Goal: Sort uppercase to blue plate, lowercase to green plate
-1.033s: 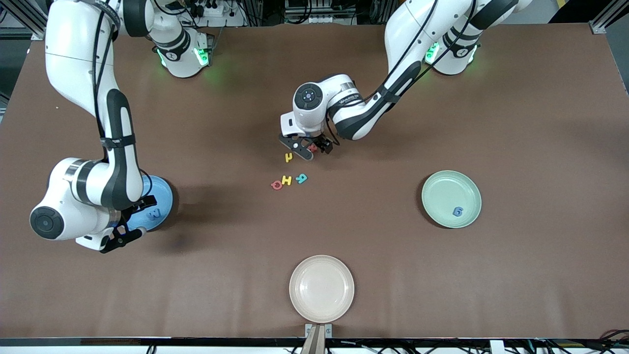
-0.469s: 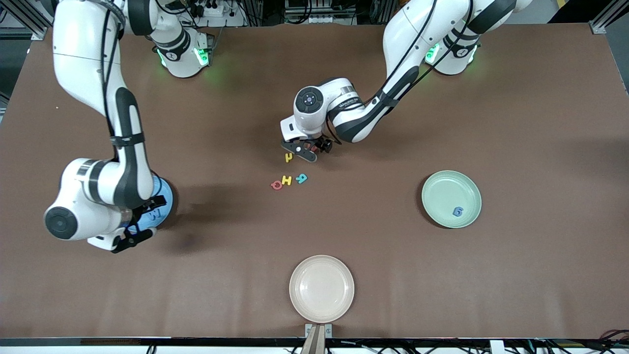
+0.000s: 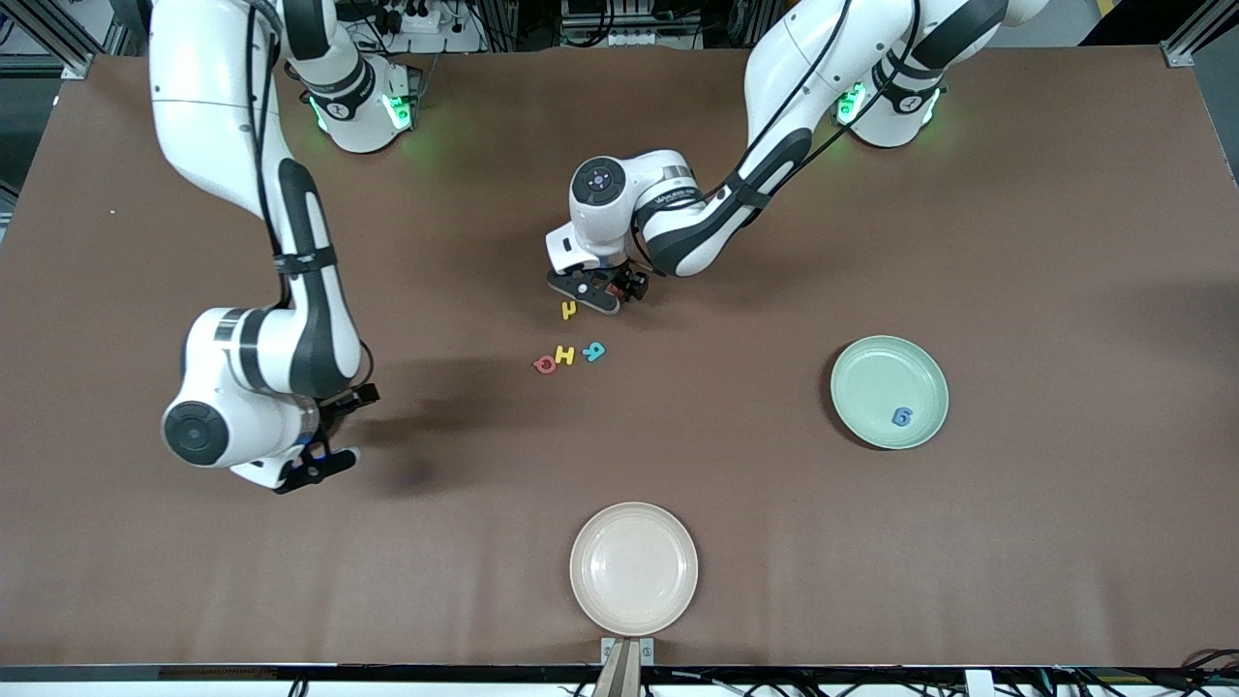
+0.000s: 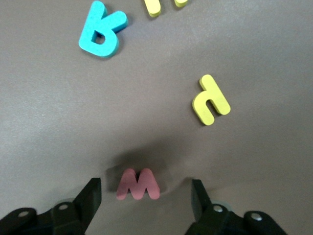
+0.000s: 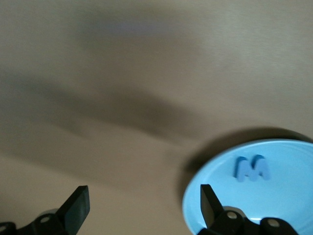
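1. The left hand point(image 3: 602, 291) is down low at the brown tabletop point(image 3: 1016, 242), near the middle. Its two black fingers point(image 4: 90, 198) stand apart, one on each side of the small red foam letter w point(image 4: 138, 184). They do not touch it yet.
2. The small yellow foam letter u point(image 3: 569, 310) lies just beside that hand, a bit nearer to the front camera.
3. Nearer still, three letters lie in a short row: the red foam Q point(image 3: 545, 364), the yellow foam H point(image 3: 565, 355) and the teal foam R point(image 3: 594, 351).
4. The round pale green plate point(image 3: 876, 363) sits toward the left arm's end. The blue foam g point(image 3: 901, 416) lies in it.
5. The right hand point(image 3: 315, 455) hangs in the air with its fingers spread wide and holds nothing.
6. In the right wrist view, the round blue plate point(image 5: 288, 196) holds the blue foam M point(image 5: 252, 168).
7. A round beige plate point(image 3: 590, 542) sits closest to the front camera.
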### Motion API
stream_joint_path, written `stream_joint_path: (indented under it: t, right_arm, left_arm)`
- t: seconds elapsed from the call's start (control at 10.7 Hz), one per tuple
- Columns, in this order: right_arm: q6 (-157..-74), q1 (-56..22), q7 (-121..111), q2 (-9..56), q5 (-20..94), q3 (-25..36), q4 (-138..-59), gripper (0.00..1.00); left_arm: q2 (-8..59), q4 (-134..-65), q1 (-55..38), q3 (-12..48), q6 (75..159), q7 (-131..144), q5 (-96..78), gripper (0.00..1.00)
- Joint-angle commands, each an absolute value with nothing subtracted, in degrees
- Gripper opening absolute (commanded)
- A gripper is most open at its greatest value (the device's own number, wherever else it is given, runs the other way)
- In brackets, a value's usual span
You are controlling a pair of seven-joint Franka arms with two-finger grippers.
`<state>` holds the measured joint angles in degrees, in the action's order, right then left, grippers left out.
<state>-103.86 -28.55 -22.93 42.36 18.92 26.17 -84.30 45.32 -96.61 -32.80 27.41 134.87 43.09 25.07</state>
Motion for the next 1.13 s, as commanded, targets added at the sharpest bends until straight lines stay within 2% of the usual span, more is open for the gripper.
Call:
stream_joint_path:
  t: [0.0,0.47,1.03]
  right_arm:
    - [-104.15,-30.93,-24.06,41.49,19.86,25.93,-84.38,1.00]
    - [-110.21,-33.04,-42.16,41.22,21.09,24.43,-84.20,1.00]
    - [-113.73,-37.88,-42.80,40.96,21.09,24.43,-84.46,1.00]
  left_arm:
    - [45.88,-95.71,-33.40,27.07,135.26,44.91,27.25,0.79]
    - [45.97,-95.80,-33.13,27.07,135.26,44.74,28.04,0.68]
    - [46.06,-96.68,-32.87,26.98,134.83,44.47,28.04,0.46]
